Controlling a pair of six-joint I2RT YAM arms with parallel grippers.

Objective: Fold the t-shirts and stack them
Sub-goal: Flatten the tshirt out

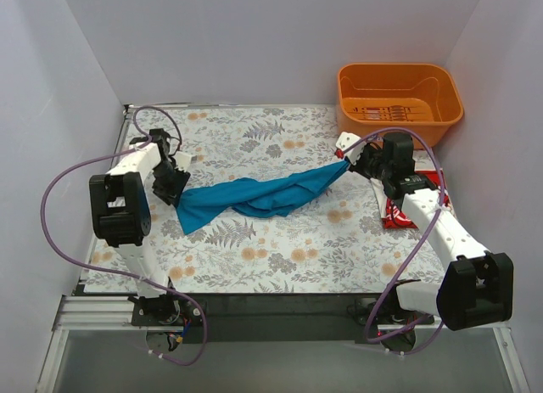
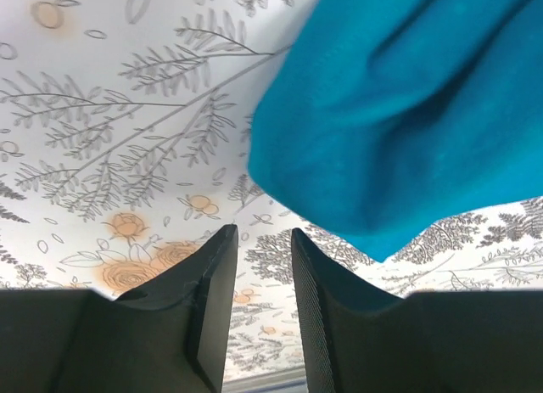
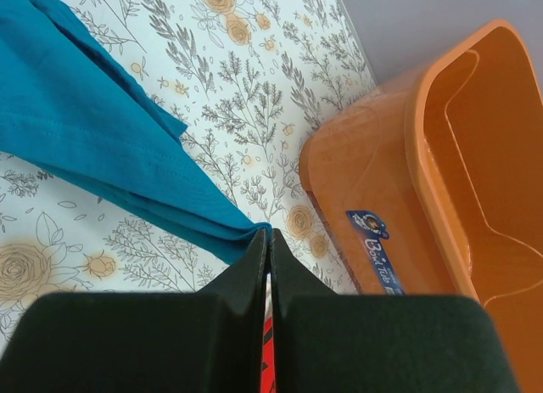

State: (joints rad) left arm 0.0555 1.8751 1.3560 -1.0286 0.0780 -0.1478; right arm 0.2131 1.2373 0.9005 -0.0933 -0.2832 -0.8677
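Observation:
The teal-blue t-shirt (image 1: 254, 196) lies bunched and stretched across the middle of the floral table. My right gripper (image 1: 349, 160) is shut on its right corner (image 3: 212, 215), pinching the cloth at the fingertips. My left gripper (image 1: 174, 189) is open and empty beside the shirt's left end; in the left wrist view the shirt's corner (image 2: 399, 113) hangs just past my fingertips (image 2: 263, 240) without touching them. The red t-shirt with white lettering (image 1: 397, 213) lies under my right arm at the table's right edge, mostly hidden; a red strip (image 3: 268, 359) shows between the right fingers.
An orange plastic basket (image 1: 399, 100) stands at the back right corner, close to my right gripper, and shows in the right wrist view (image 3: 441, 172). Grey walls enclose the table on three sides. Purple cables loop off both arms.

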